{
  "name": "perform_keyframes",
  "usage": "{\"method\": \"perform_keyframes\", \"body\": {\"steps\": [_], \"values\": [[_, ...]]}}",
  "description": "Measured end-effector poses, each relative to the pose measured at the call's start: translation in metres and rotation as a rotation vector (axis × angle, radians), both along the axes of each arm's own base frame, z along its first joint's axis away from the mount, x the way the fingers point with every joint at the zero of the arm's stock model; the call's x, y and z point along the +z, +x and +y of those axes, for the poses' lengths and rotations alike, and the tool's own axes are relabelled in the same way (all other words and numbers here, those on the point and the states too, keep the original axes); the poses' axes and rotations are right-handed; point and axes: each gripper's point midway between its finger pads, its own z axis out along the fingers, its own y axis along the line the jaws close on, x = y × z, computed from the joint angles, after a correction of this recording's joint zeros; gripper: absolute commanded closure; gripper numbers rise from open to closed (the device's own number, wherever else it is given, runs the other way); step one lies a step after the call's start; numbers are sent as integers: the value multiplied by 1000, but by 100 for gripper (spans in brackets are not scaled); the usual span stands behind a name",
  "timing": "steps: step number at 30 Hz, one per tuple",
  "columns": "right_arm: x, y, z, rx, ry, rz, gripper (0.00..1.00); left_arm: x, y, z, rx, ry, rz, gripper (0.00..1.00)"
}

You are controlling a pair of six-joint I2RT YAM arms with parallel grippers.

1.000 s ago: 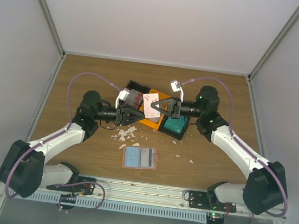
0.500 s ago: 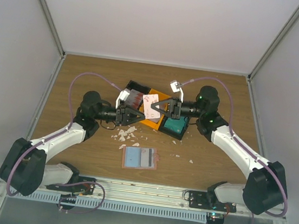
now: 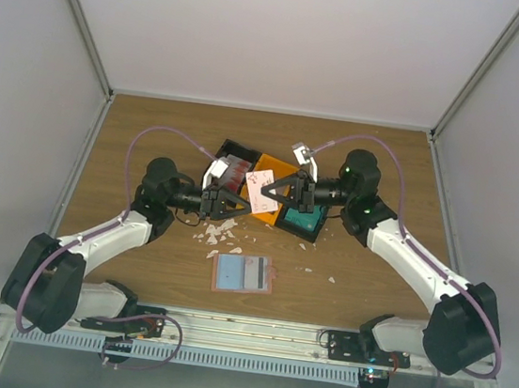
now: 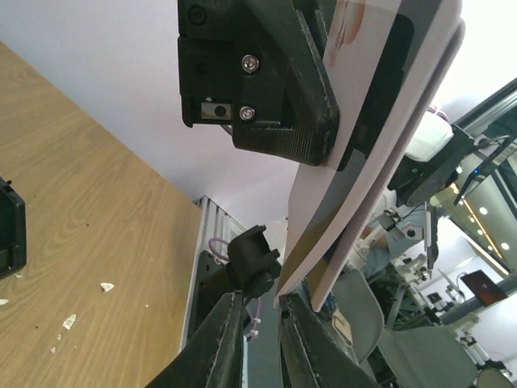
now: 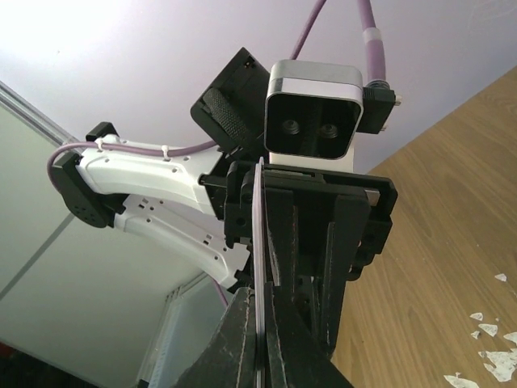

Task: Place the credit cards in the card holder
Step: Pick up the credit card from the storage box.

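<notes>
While my right gripper (image 3: 276, 196) pinches the card (image 3: 262, 187) above the tray (image 3: 230, 146), my left gripper (image 3: 245, 205) stands narrow at its near edge; I cannot tell if it grips. Holder (image 3: 243, 273) lies open, nearer me. Left should clamp squarely before right releases.

The left gripper (image 4: 260, 305) pointed up from the bottom edge, its two dark fingers (image 4: 212, 347) drawn near each other with a narrow gap between them. Just above their tips hung the lower corner of a credit card (image 4: 339, 202), white, tilted and seen almost edge-on, with reddish print at its top. Whether the fingers pinched that corner could not be told. Higher up, the right gripper (image 4: 355, 105), black with two small screws in its body, was clamped on the card. To the left lay the wooden bench (image 4: 89, 202), carrying a few white scraps (image 4: 105, 286) and a black tray corner (image 4: 8, 226).
</notes>
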Motion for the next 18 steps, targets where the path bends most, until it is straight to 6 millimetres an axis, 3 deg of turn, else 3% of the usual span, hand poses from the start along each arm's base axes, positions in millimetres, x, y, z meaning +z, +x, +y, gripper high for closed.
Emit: {"method": "perform_keyframes", "body": {"steps": [10,18], "values": [[-6,-3,2,8,-16,-7,100,-4,-4,-1,-36,7,26,80],[-8,8,3,-51,-43,4,99,-4,1,-2,-20,17,42,74]]}}
